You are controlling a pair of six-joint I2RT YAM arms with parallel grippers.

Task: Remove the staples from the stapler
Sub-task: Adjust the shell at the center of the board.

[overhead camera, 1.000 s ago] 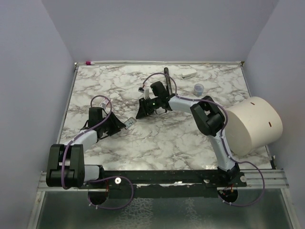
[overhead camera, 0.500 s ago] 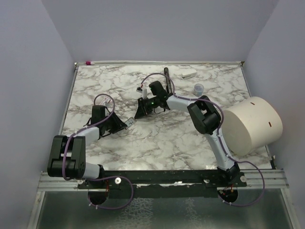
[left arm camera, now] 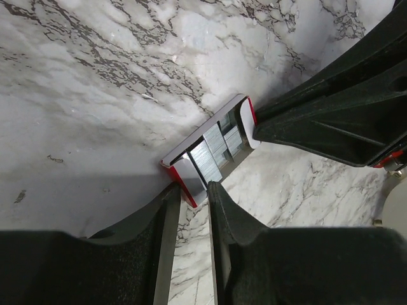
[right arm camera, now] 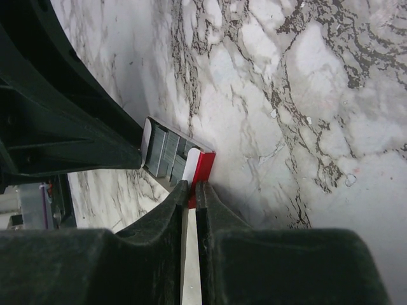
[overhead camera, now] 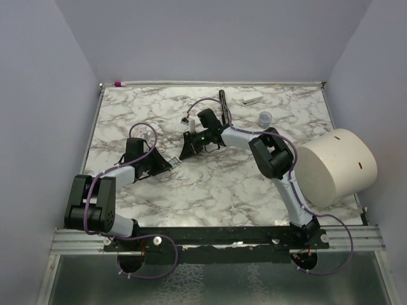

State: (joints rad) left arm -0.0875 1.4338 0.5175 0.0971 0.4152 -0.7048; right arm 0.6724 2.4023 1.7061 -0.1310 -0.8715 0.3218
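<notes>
A tiny red-and-white box of staples is lying on the marble between my two grippers. Its tray is open in the left wrist view (left arm camera: 210, 147) and shows grey staples (left arm camera: 215, 149) packed inside. My left gripper (left arm camera: 193, 188) is shut on its near red-edged end. In the right wrist view the box (right arm camera: 175, 155) and its staples (right arm camera: 166, 152) lie just past my right gripper (right arm camera: 192, 185), which is pinched shut on the thin red-and-white end. From above, the left gripper (overhead camera: 165, 166) and right gripper (overhead camera: 185, 153) face each other across it.
A long thin black bar (overhead camera: 222, 100) and a small white block (overhead camera: 252, 98) lie near the back edge. A small clear cup (overhead camera: 265, 118) stands right of them. A big cream cylinder (overhead camera: 337, 166) fills the right side. A pink-capped pen (overhead camera: 118, 83) sits at the back left corner.
Both grippers have closed onto the staple box's ends. The left arm has stretched forward toward the box, and the right gripper has shifted slightly left.
</notes>
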